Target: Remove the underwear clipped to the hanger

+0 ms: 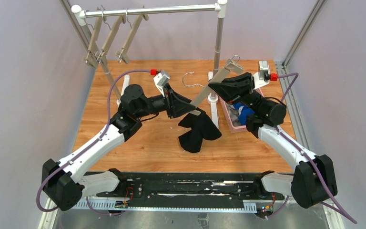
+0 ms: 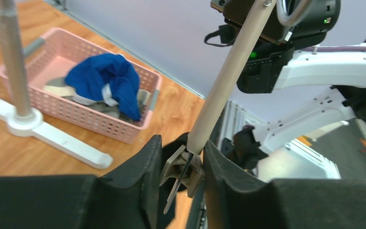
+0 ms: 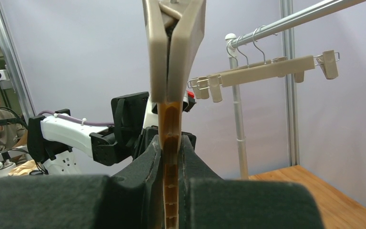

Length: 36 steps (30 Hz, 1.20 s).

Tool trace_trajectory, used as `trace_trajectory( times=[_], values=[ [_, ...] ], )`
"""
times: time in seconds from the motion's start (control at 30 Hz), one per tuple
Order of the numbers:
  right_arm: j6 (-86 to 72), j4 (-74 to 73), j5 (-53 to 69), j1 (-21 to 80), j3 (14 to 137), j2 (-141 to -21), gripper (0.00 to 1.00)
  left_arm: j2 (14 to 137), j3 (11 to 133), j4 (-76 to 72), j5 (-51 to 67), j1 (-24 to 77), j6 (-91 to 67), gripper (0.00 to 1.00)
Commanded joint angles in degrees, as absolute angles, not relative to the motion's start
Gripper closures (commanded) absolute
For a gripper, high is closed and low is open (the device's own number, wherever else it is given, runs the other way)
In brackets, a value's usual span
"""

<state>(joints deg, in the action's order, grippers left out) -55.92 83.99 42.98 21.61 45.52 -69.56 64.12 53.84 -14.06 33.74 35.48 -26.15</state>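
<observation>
The left claw (image 1: 185, 109) had its fingers pressed onto the clip (image 2: 180, 171) at the low end of the tilted hanger (image 1: 209, 88). The black briefs (image 1: 198, 131) drooped below that clip near the middle of the wooden table (image 1: 138, 143). The right claw (image 3: 170, 152) was clamped tight on the hanger's middle. Pale lilac walls (image 1: 28, 71) enclosed the table. Along its far edge a rail (image 1: 152, 10) carried three more hangers (image 1: 109, 40) towards the far-left corner. By the right edge sat a pink basket (image 2: 100, 121) holding the blue briefs (image 2: 109, 76) atop the grey briefs (image 2: 59, 88).
</observation>
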Motion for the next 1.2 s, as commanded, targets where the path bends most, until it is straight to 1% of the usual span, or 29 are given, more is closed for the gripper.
trace_trajectory(
  times=[0.0,0.07,0.1,0.13,0.4,0.43,0.47,0.53,0.57,0.67,0.7,0.73,0.77,0.8,0.87,1.0,1.03,1.07,1.1,1.17],
  values=[
    [-56.9,87.4,42.3,22.1,47.1,-68.3,0.99,67.1,53.8,-17.5,37.3,35.7,-28.6,0.74],
    [-56.6,87.1,42.2,22.1,47.4,-68.3,0.99,67.7,53.6,-18.2,38.8,35.7,-29.4,0.86],
    [-56.5,86.8,42.1,22.0,47.5,-68.2,0.99,67.9,53.4,-18.7,39.4,35.7,-29.7,0.96],
    [-56.4,86.6,42.0,22.0,47.6,-68.2,0.99,68.0,53.2,-19.1,39.8,35.7,-29.9,0.99],
    [-56.1,86.2,41.6,21.9,46.9,-67.7,0.99,66.2,53.1,-21.1,40.4,35.7,-30.5,0.99],
    [-56.1,86.3,41.5,21.9,46.9,-67.7,0.99,66.0,53.1,-21.1,40.8,35.7,-30.6,0.93],
    [-56.2,86.4,41.5,21.9,47.0,-67.7,0.99,65.8,53.1,-21.1,41.3,35.7,-30.5,0.79],
    [-56.4,86.5,41.4,21.9,47.3,-67.7,0.99,65.3,52.6,-21.1,41.8,35.7,-30.2,0.42],
    [-56.7,86.7,41.4,21.9,47.6,-67.7,0.99,64.9,52.1,-21.1,41.8,35.7,-30.0,0.33],
    [-57.2,87.0,41.4,21.9,48.2,-67.7,0.99,63.8,50.6,-21.4,40.3,35.7,-29.2,0.19],
    [-57.4,87.0,41.4,21.9,48.2,-67.6,0.99,63.6,50.3,-21.2,39.9,35.7,-28.9,0.10],
    [-57.5,87.0,41.4,21.9,48.3,-67.6,0.99,63.4,50.1,-21.1,39.6,35.7,-28.7,0.04],
    [-57.6,87.2,41.4,21.9,48.4,-67.5,0.99,63.4,50.0,-21.0,39.7,35.7,-28.5,0.03],
    [-57.6,87.1,41.4,21.9,48.5,-67.4,0.99,63.4,50.0,-20.9,39.8,35.7,-28.4,0.04],
    [-57.6,87.0,41.3,21.9,48.5,-67.3,0.99,63.7,50.0,-21.1,40.0,35.7,-28.7,0.10],
    [-57.8,87.1,40.8,21.9,48.5,-67.1,0.99,64.4,49.8,-22.5,41.1,35.7,-29.2,0.19],
    [-57.9,87.1,40.8,21.9,48.5,-67.1,0.99,64.4,49.6,-22.8,41.1,35.7,-29.3,0.26],
    [-57.9,87.2,40.7,21.9,48.6,-67.2,0.99,64.5,49.4,-23.7,41.1,35.7,-29.6,0.39],
    [-58.0,87.2,40.7,21.9,48.5,-67.3,0.99,64.6,49.2,-24.7,41.2,35.7,-29.9,0.52],
    [-58.2,87.1,40.6,21.9,48.4,-67.4,1.00,64.6,48.8,-26.3,41.5,35.7,-30.7,0.82]
  ],
)
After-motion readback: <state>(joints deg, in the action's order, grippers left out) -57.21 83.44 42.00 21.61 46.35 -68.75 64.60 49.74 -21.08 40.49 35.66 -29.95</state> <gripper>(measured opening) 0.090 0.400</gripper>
